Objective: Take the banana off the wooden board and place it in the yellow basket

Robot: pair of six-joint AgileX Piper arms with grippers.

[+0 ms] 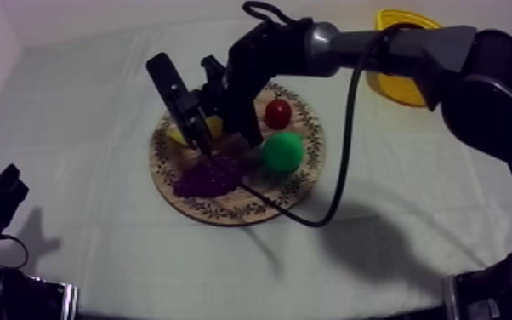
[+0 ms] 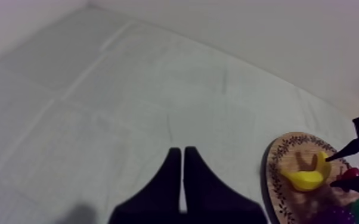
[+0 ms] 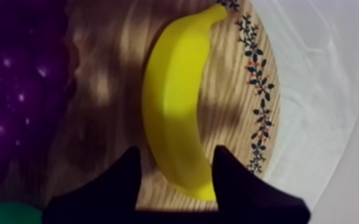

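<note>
The banana (image 3: 176,101) is seen lying flat on the wooden board (image 3: 107,89), close to its patterned rim. One end of it is straddled by the right pincer (image 3: 177,156). The two black fingers are held well apart, one on each side of the fruit. Nothing is gripped, and whether either finger touches the banana cannot be told. A strip of bare wood is visible between one finger and the fruit.

Just beside the right pincer, on the side away from the rim, a bunch of purple grapes (image 3: 15,89) is found on the same board. From above, the right pincer (image 1: 201,140) is seen lowered over the board (image 1: 225,208). Beyond the grapes (image 1: 211,177), a green fruit (image 1: 281,151) and a small red fruit (image 1: 277,112) are placed close to the wrist of that arm. The yellow basket (image 1: 400,89) stands well apart from the right pincer, partly hidden behind the arm.

The left pincer (image 2: 183,152) is shut on nothing, its fingers laid together as a narrow wedge. It is held over bare cloth, well apart from the board (image 2: 277,173) and the banana (image 2: 307,177).

The bench is covered by a grey-white cloth (image 1: 98,238), and a pale wall (image 1: 98,17) is seen behind it.
</note>
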